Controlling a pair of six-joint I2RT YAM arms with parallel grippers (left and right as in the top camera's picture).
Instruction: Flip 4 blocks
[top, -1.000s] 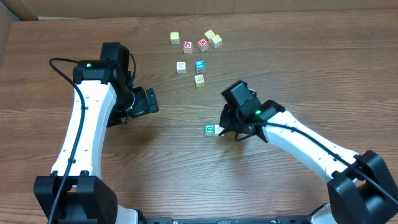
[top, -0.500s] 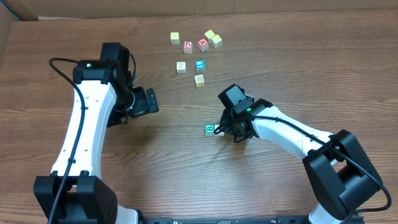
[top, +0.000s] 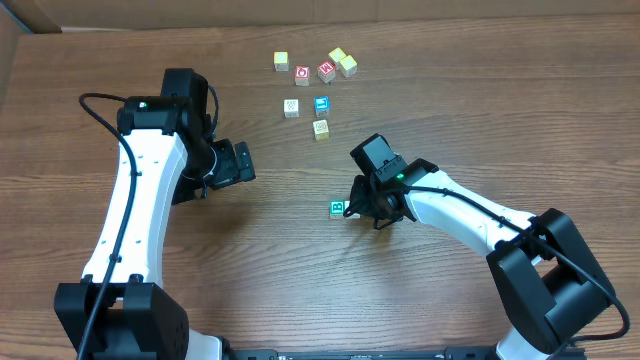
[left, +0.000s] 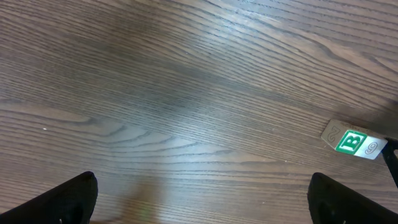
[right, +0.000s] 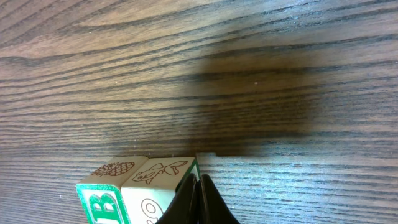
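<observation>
The green B block (top: 339, 208) lies near the middle of the wooden table (top: 470, 90), right against a white cube and well apart from the other cubes, with the green letter facing up. The right gripper (top: 371, 206) is low at the right side of the white cube. In the right wrist view its two dark fingers (right: 198, 200) are pressed together with nothing between them, and they are at the white cube's side. In this same view the block (right: 103, 200) shows a pineapple drawing, and a pale face with an animal drawing is directly beside it; this belongs to the white cube.

The left gripper (top: 236, 162) is to the left, well apart from the block, with its fingers spread wide and empty over bare wood. Its camera sees the block (left: 352, 140) at the right edge.

At the far side lie a pale patterned cube (top: 291, 107), a blue-faced cube (top: 321, 104) just beside it, and a pale dotted cube (top: 321, 129) a little nearer. Farther away lie two red-faced cubes (top: 302, 75) and three yellowish cubes (top: 281, 61)
</observation>
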